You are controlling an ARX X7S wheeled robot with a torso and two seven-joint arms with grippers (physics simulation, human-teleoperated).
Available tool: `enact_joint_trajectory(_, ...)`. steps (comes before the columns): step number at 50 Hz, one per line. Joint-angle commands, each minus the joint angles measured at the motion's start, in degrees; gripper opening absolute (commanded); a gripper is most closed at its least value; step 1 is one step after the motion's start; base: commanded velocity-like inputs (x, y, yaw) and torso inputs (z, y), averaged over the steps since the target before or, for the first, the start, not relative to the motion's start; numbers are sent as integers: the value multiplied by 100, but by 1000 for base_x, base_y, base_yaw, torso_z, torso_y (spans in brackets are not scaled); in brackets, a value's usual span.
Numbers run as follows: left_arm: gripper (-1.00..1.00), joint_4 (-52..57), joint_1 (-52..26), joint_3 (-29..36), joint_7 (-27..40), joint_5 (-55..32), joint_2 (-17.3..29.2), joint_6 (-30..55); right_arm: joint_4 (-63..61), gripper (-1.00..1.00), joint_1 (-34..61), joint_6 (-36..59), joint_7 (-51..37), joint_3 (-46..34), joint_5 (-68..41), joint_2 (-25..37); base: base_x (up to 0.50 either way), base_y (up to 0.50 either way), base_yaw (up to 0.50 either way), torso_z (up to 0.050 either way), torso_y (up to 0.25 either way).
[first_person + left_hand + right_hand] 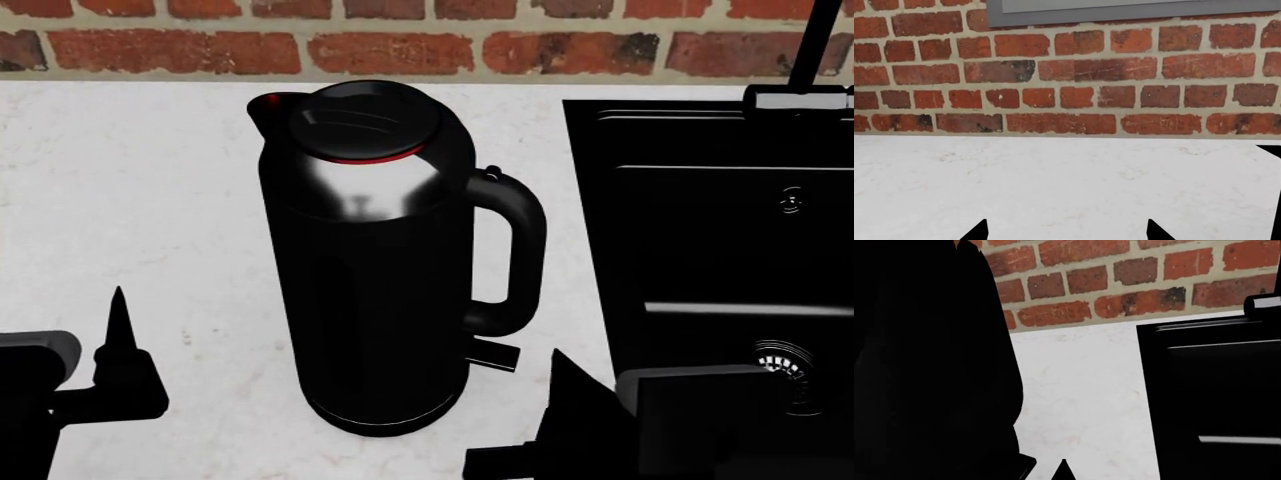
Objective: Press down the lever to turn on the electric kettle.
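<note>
The electric kettle [374, 270] stands upright on the white counter, with its loop handle [521, 250] facing the sink. The lever [497, 353] juts out low under the handle. In the right wrist view the kettle body [927, 365] fills one side and the lever [1026, 462] shows at its foot. My right gripper [561, 368] is shut and empty, close beside the lever on the sink side and not touching it; its joined tips [1064, 471] point at the counter. My left gripper [1067, 231] is open and empty, on the kettle's other side [118, 310].
A black sink [707, 250] with a drain and faucet [814, 50] lies right of the kettle. A brick wall [400, 45] backs the white counter [147, 200]. A grey frame [1121, 10] hangs on the wall. A black shape [1269, 190] shows at the left wrist view's edge.
</note>
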State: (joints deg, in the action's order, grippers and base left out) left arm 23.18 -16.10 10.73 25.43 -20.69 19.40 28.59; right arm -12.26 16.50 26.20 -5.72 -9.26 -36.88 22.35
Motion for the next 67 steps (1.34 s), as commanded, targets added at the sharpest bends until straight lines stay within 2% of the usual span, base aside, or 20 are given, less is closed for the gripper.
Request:
enact_joint_trajectory(1,100,-48,29,-95,-110,115,-105,-69,177,-100,19,-9,616,183,-231,-88,0,0,0,0,0)
enact_joint_trajectory(13,100,-84,52,-98,-96,115,-75,-115,185,-100,104,-169,622,-15,2,-163,0,0,0,0,0)
enact_joint_trajectory(24,100,1,113,-119,-117,53,-38,-162,314,-100,395,-5,503,-293,217,-234,0,0,0,0,0)
enact_joint_trajectory(27,100,-164,23,-131,-119,52,-64,-176,666,-100,577,-22,623,-401,272,-324,0,0,0,0,0)
enact_joint_trajectory(34,100,-147,34,-136,-102,41,-49,-181,511,-100,534,99,655,-534,234,-294,0,0,0,0,0)
enact_joint_trajectory(67,100,-108,99,-82,-55,39,-4,-254,797,-100,540,113,628,-534,159,-283,2,1,2,0,0)
